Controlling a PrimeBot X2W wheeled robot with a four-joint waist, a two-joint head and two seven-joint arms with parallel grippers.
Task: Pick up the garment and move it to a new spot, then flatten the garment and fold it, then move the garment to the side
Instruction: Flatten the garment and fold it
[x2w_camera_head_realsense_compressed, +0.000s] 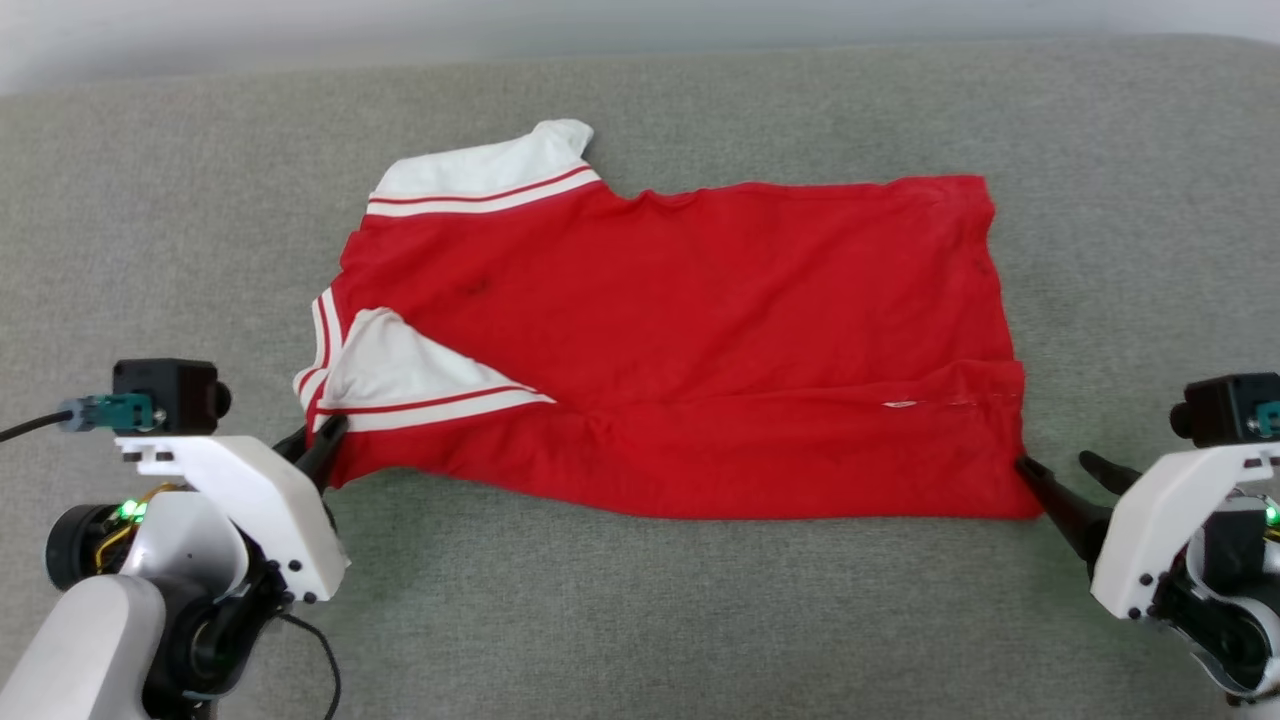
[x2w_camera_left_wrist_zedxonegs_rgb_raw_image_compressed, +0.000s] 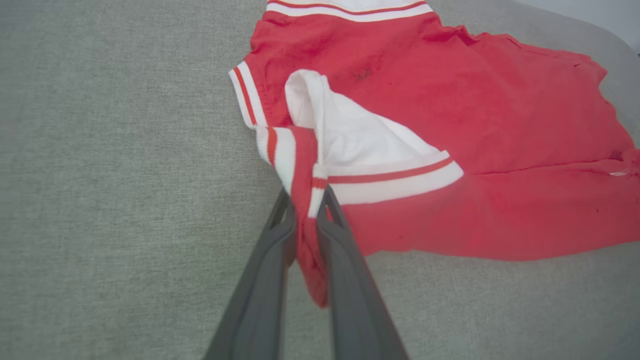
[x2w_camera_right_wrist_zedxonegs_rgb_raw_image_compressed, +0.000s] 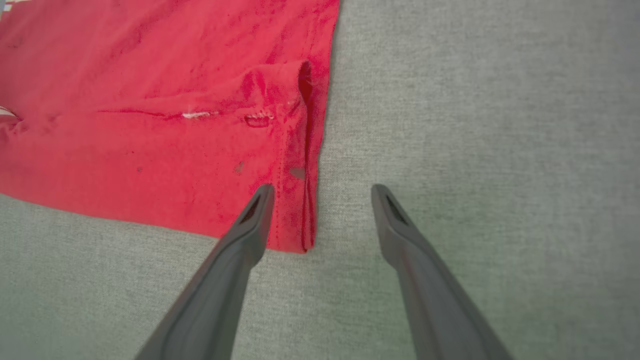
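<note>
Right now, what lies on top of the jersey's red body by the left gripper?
A white sleeve with striped trim, folded onto the jersey; the red cloth beneath it is hidden.

White arm shells (x2w_camera_head_realsense_compressed: 250, 500), dk-grey tool fingers (x2w_camera_left_wrist_zedxonegs_rgb_raw_image_compressed: 265, 280), blk cams (x2w_camera_head_realsense_compressed: 165, 395), green LEDs (x2w_camera_head_realsense_compressed: 128, 510).

Bright even light; faint soft shadows; close foreground blurred.

The right gripper (x2w_camera_right_wrist_zedxonegs_rgb_raw_image_compressed: 322, 189) has its fingers (x2w_camera_right_wrist_zedxonegs_rgb_raw_image_compressed: 250, 225) spread wide at the corner of the red garment (x2w_camera_right_wrist_zedxonegs_rgb_raw_image_compressed: 150, 100), one over the hem (x2w_camera_right_wrist_zedxonegs_rgb_raw_image_compressed: 305, 165), the other over the grey surface (x2w_camera_right_wrist_zedxonegs_rgb_raw_image_compressed: 475, 100).
</note>
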